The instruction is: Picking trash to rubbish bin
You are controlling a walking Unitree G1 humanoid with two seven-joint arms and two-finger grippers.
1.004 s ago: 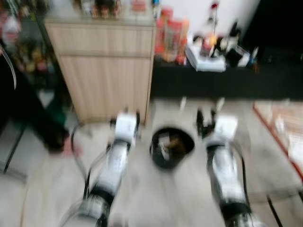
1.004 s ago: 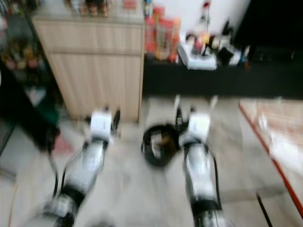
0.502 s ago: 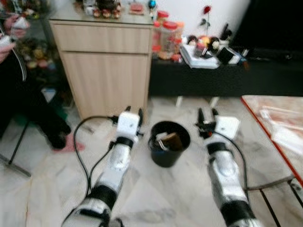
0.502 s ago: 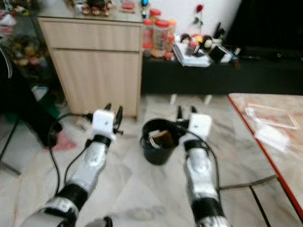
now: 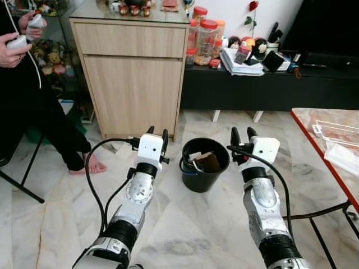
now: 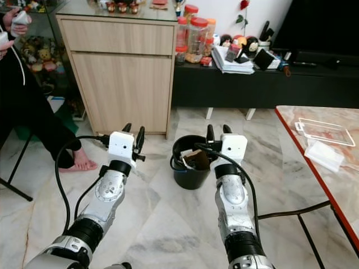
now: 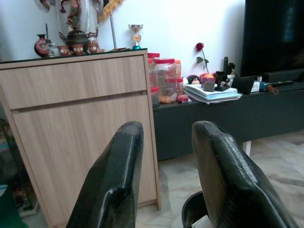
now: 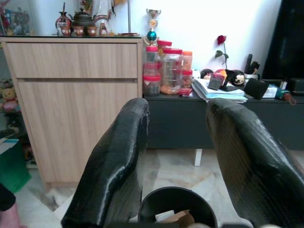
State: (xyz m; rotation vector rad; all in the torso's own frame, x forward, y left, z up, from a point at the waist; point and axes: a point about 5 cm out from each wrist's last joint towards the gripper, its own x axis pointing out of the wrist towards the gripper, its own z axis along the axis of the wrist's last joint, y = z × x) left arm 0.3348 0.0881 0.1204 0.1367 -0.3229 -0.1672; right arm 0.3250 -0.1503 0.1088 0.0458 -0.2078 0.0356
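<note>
A black rubbish bin (image 5: 204, 166) stands on the marble floor between my two arms, with brown and white trash (image 5: 206, 162) inside it. My left gripper (image 5: 157, 133) hovers to the left of the bin, open and empty. To the right of the bin my right gripper (image 5: 242, 134) is also open, nothing between its fingers. In the right wrist view the bin's rim (image 8: 175, 202) sits just beyond the fingers (image 8: 116, 161). The left wrist view catches the bin's edge (image 7: 192, 211) beside one finger (image 7: 223, 175).
A light wooden cabinet (image 5: 133, 64) stands behind the bin, with a low black TV bench (image 5: 263, 87) holding jars and books to its right. A person (image 5: 31, 95) sits at the left, foot on the floor. A red-edged table (image 5: 331, 145) juts in at the right.
The camera has settled and the blur has cleared; the whole scene shifted slightly. Both grippers stay open on either side of the bin.
</note>
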